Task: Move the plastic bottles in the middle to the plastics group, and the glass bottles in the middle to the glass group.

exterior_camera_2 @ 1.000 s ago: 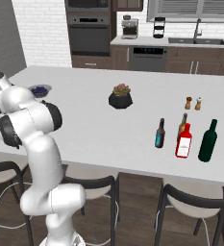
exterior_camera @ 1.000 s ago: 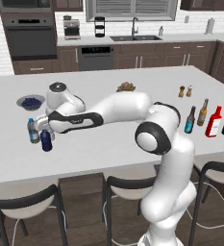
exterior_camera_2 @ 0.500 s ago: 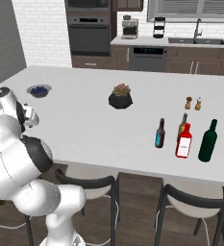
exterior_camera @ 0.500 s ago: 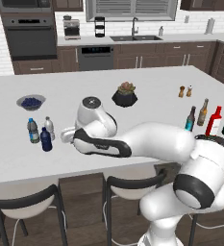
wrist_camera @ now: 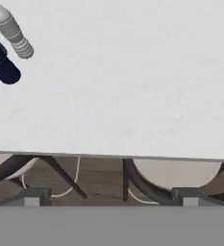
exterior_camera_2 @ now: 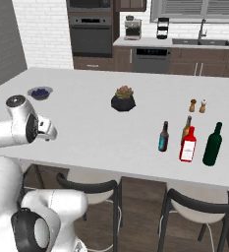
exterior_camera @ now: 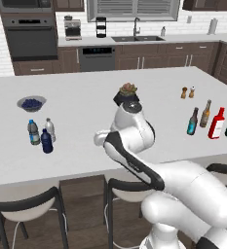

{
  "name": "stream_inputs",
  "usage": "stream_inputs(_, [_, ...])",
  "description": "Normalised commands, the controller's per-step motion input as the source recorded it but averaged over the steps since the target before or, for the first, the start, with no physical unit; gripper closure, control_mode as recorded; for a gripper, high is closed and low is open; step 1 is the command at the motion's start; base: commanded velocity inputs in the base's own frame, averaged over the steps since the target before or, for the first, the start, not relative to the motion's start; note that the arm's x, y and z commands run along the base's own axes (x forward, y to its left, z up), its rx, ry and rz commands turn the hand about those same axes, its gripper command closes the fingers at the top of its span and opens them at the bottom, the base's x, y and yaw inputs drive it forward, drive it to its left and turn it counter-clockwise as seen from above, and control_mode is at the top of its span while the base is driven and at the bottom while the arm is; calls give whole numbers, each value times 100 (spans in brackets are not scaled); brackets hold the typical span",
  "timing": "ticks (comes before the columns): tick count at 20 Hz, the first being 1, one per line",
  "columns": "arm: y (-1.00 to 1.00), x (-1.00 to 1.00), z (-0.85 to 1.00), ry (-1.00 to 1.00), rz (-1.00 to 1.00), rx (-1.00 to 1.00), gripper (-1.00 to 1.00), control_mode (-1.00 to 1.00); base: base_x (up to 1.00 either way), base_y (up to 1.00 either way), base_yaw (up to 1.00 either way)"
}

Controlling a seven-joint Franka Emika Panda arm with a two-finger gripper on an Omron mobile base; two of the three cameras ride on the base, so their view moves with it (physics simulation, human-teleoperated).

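i'd take the red squarish bottle (exterior_camera: 216,123) and the slim teal-label bottle (exterior_camera: 192,122), far right on the counter (exterior_camera: 85,107) beside the glass group (rigid, slippery, breakable, i judge), low around the body, fingers spread wide and empty.

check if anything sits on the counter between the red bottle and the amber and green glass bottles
Nothing visible does. The red bottle already stands between the amber bottle and the green bottle; the teal-labelled bottle is off to its other side.
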Motion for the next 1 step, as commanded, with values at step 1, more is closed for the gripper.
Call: stream_inputs(1, [-100, -52, 64, 6, -18, 0, -100, -100, 0, 0, 0])
